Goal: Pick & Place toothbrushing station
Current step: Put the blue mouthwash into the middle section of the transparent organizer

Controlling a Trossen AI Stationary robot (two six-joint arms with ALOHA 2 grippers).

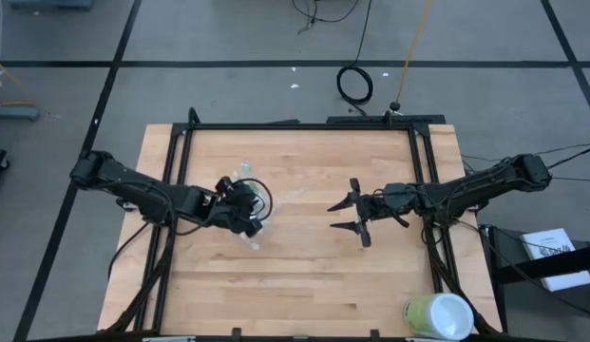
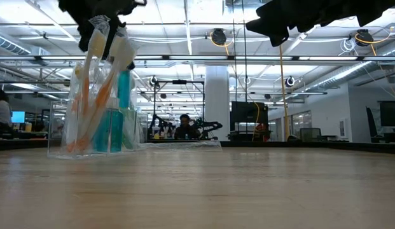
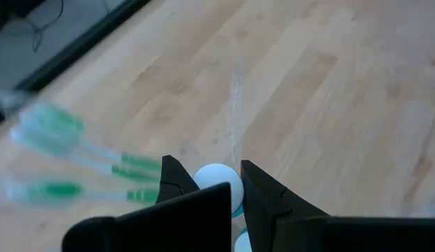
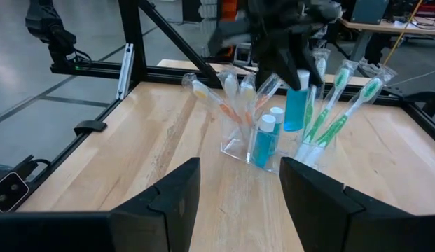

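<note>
Left end effector (image 4: 291,52) clenched on a blue tube (image 4: 297,101) held above the clear cup (image 4: 256,140) of toothbrushes (image 4: 336,115) (left-centre of the bench (image 1: 304,266)). Right end effector (image 1: 344,217) released, nearby.

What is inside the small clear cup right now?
The clear cup holds wrapped toothbrushes, some green, some orange, and two standing blue white-capped tubes. The left gripper holds a third tube above them. The cup's bottom is on the table.
</note>
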